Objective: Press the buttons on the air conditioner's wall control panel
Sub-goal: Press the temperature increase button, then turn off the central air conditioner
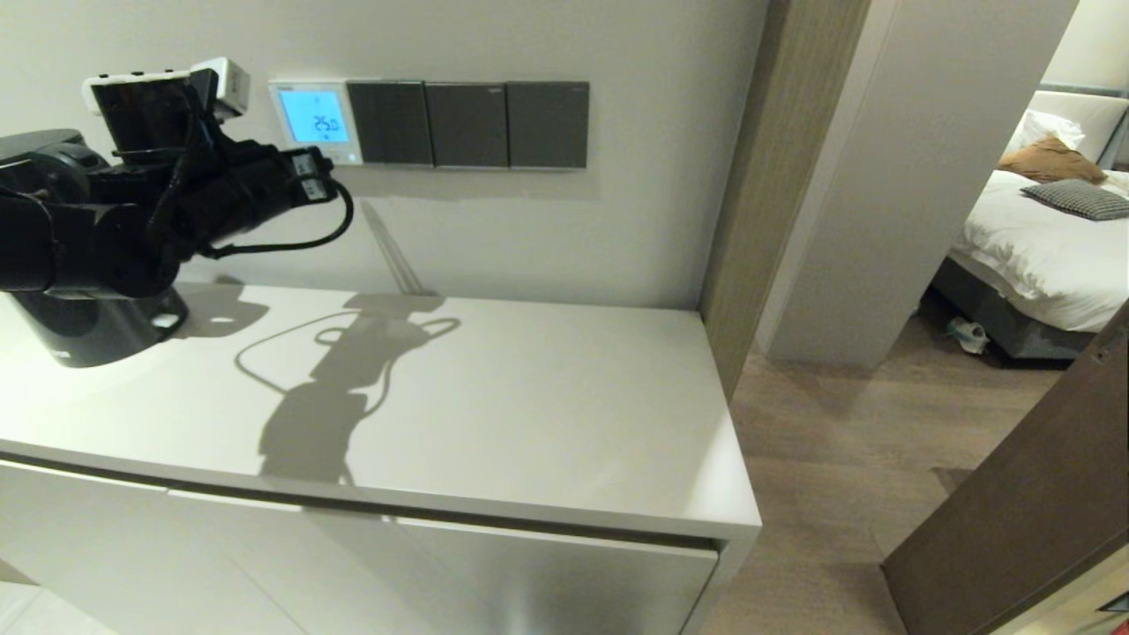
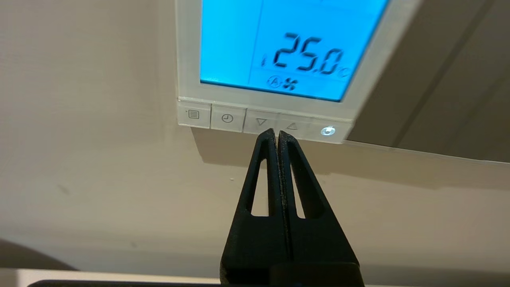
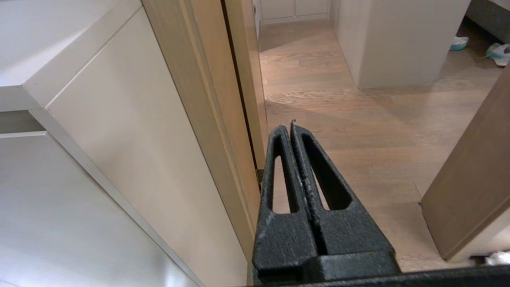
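Our left end effector [image 2: 277, 133] has its two black fingers pressed together, holding nothing, tips forming one narrow point. It sits just below the row of small pale rectangular buttons [image 2: 261, 122] on the bottom edge of the small square white plastic wall thermostat [image 1: 315, 121]. In the left wrist view the tip lies at the seam between the down-arrow button [image 2: 261, 122] and the up-arrow button [image 2: 292, 126]; we can't tell if it is touching yet

The panel is mounted on the beige wall [image 1: 529, 229] above the white bench [image 1: 529, 414], just beside three dark grey switch plates [image 1: 467, 124]. Its light blue lit screen [image 2: 291, 44] reads 25.0 with a fan icon

Handling, our judgement: nothing to grip here. The buttons are stiff, short-travel plastic keys on a rigid fixed housing, so we want a light straight poke with the closed tip on the centre of one key. The keys are narrow and packed tight, so a tip on the seam may hit two at once or slip off the smooth face. Hard pushing risks cracking the bezel, so keep force low

Our right end effector [image 3: 293, 127] is parked low beside the bench end, over the wood floor [image 3: 338, 131], fingers likewise pressed together and empty
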